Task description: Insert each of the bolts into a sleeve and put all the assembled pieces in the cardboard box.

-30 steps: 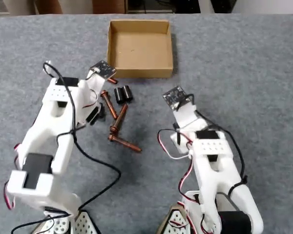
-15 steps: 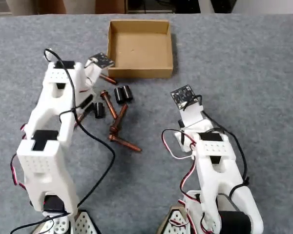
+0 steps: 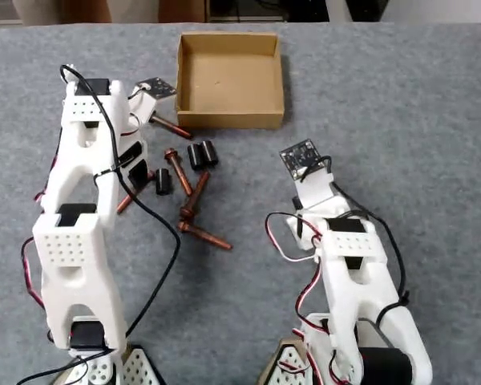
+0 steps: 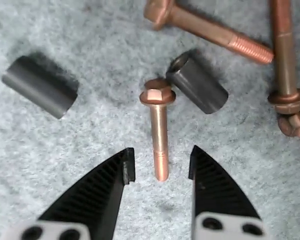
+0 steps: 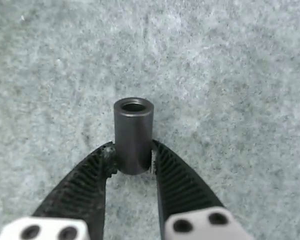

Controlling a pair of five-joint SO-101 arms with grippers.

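Note:
In the left wrist view my left gripper [image 4: 159,165] is open just above the carpet. The threaded end of a copper bolt [image 4: 159,132] lies between its fingertips [image 4: 124,167], untouched. A dark sleeve [image 4: 197,84] lies by that bolt's head, and another sleeve [image 4: 40,86] lies farther off. My right gripper [image 5: 132,156] is shut on an upright dark sleeve [image 5: 133,132], its open bore facing the camera. In the high view, several bolts [image 3: 194,196] and sleeves [image 3: 202,154] lie scattered between the arms, in front of the cardboard box [image 3: 232,120].
The box stands open at the far middle of the grey carpet, nothing visible inside. The left arm [image 3: 88,160] stretches along the left of the bolt pile. The right arm [image 3: 345,265] stands to the pile's right. Two more bolts [image 4: 285,65] lie beside the left gripper.
The left arm has stretched out toward the far side, its wrist moving up beside the box's left corner. The right arm shifted slightly right, then held still.

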